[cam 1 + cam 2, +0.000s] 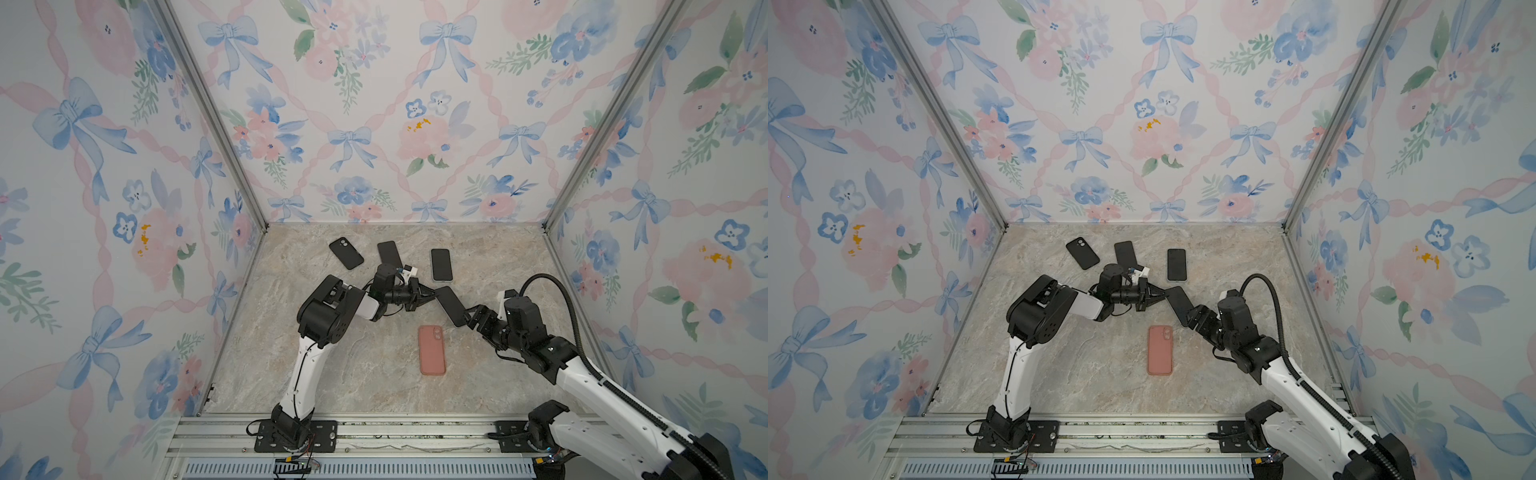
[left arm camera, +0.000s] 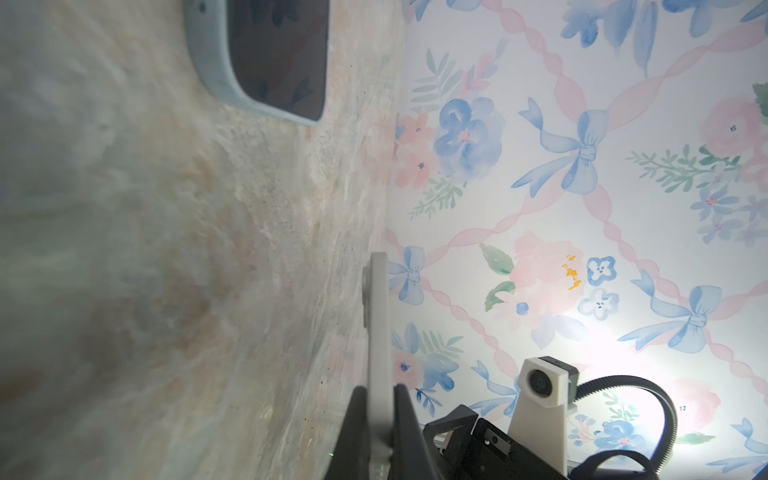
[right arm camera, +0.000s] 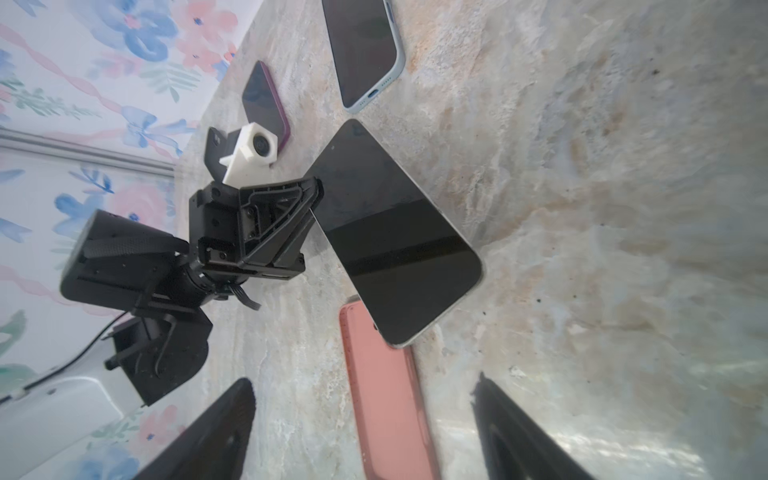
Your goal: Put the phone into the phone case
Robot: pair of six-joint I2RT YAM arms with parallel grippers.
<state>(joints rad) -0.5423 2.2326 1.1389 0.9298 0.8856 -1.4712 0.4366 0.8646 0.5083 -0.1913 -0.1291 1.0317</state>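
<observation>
The left gripper (image 1: 432, 294), clamped on the upper-left end of the phone (image 1: 451, 305), held it clear of the table (image 1: 353, 374) at the middle of a top view. The phone's long axis slanted from upper left to lower right. The right gripper (image 1: 468, 319) faced the phone's lower-right end, its fingers (image 3: 216, 432) spread wide and gripping nothing. The right wrist view showed that end just short of the fingertips. The pink case (image 1: 432, 351) lay flat just below the phone in frame, its long axis running up and down and its camera cut-out at the upper end. A handover looked likely, with the right arm nearer the free end.
</observation>
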